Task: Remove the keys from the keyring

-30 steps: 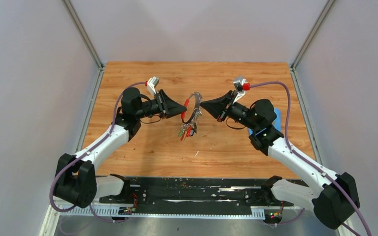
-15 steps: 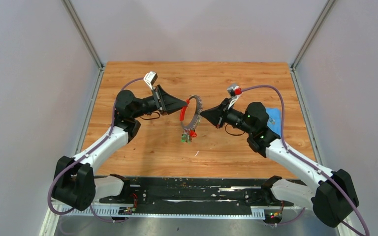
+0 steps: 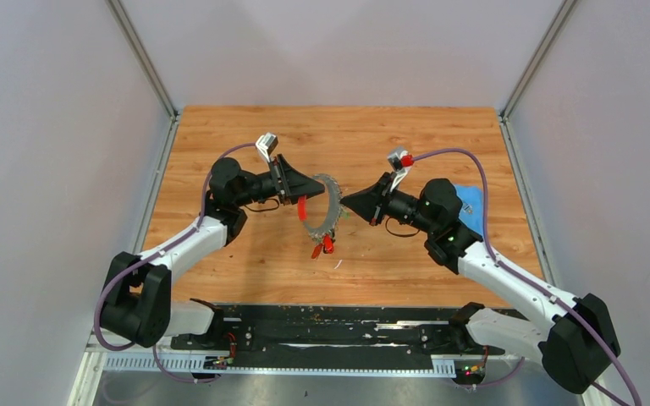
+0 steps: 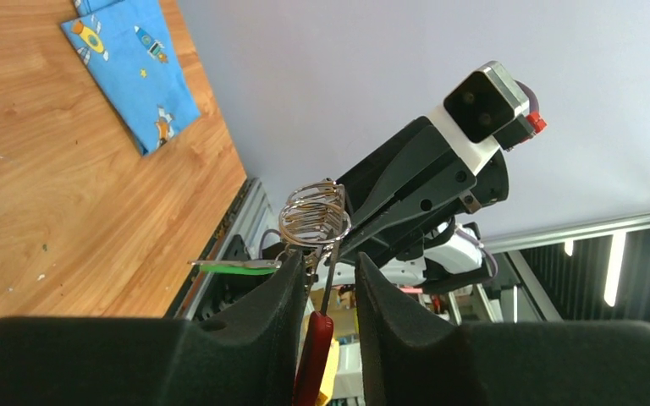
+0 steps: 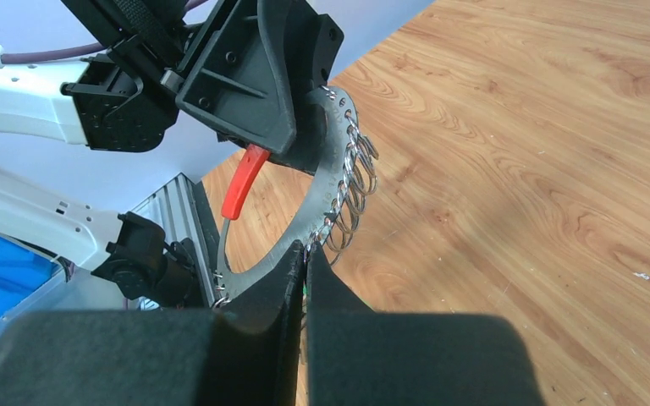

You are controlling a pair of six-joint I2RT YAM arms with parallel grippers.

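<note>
My right pincer (image 5: 305, 260) now sits nearer my bases than a second ago. Its arm is drawn back off the blue cloth (image 3: 471, 199), which shows more of itself. The keyring (image 5: 317, 199) comes down with it and tips over. Its red clip (image 5: 244, 180) is still on the left, under my left pincer (image 4: 326, 271). The keys (image 3: 323, 245) hang closer to the counter's (image 3: 245, 127) near edge. They are bunched tighter and show mostly red where green and red fanned out before.
</note>
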